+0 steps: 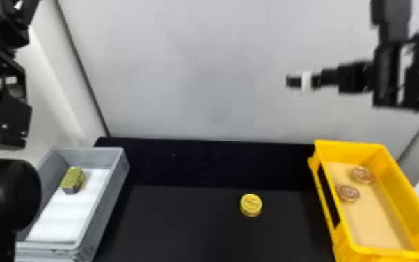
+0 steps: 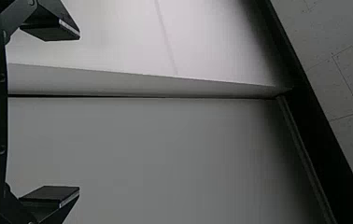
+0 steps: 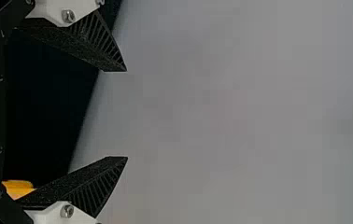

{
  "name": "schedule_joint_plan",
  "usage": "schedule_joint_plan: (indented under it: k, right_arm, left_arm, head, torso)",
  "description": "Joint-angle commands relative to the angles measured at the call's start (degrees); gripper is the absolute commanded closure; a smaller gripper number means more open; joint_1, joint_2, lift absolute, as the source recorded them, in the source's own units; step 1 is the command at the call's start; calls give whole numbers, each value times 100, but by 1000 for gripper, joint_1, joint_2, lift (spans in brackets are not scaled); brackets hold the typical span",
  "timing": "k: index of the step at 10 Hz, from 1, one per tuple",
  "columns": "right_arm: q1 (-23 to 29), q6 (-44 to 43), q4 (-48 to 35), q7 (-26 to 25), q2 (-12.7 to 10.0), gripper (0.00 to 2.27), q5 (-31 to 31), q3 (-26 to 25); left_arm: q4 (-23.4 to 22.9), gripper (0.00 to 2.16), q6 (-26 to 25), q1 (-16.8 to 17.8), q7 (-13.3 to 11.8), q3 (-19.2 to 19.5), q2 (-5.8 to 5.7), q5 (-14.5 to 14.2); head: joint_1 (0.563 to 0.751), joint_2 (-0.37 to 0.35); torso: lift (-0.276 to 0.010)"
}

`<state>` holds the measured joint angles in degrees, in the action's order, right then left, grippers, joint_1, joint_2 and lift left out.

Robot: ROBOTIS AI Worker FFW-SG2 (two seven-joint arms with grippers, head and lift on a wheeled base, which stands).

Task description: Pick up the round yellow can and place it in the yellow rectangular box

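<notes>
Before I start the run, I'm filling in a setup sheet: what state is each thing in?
Round yellow can: flat on the black table, ungripped
Yellow rectangular box: open-topped, holding two round containers
Gray box: open-topped, holding a gold-topped container
Left gripper: open, empty
Right gripper: open, empty

The head camera looks forward and down over the counter point(image 1: 184, 223); each wrist camera looks out past its close-up jaws. Head and right wrist views share the wall point(image 1: 202, 69) and yellow box point(image 1: 351, 151).
</notes>
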<state>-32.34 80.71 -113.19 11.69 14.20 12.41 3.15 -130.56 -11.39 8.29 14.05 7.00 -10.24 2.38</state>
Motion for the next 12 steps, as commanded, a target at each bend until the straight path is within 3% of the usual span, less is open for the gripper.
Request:
schedule_joint_plan:
  k: [1, 4, 6, 7, 10, 12]
  right_arm:
    - [870, -826, 719, -44, -260, 121, -81, -156]
    - [1318, -1116, 1633, 141, -216, 121, -90, -113]
    - [1353, -1476, 2503, 985, -207, 119, -468, 63]
    - [1327, -1731, 2890, 1064, -233, 119, -485, 151]
    - [905, -2444, 4217, 1478, -304, 114, -617, 661]
    - [554, -2822, 4964, 2489, -409, 114, -1531, 1022]
  left_arm:
    - [49, 111, 39, -21, -7, -5, 12, -9]
    - [57, 111, 57, -12, -7, -5, 4, -18]
    - [57, 111, 66, -3, -7, -5, 4, -18]
    - [75, 111, 83, 5, -7, -23, 12, -18]
    - [128, 111, 136, 49, -7, -58, 12, -18]
    - [154, 111, 145, 93, -16, -102, 12, -18]
  head:
    - [663, 54]
    - [663, 54]
    - [663, 54]
    - [663, 54]
    - [663, 54]
    - [663, 54]
  torso:
    - [1]
    - [1]
    - [1]
    - [1]
    - [1]
    - [1]
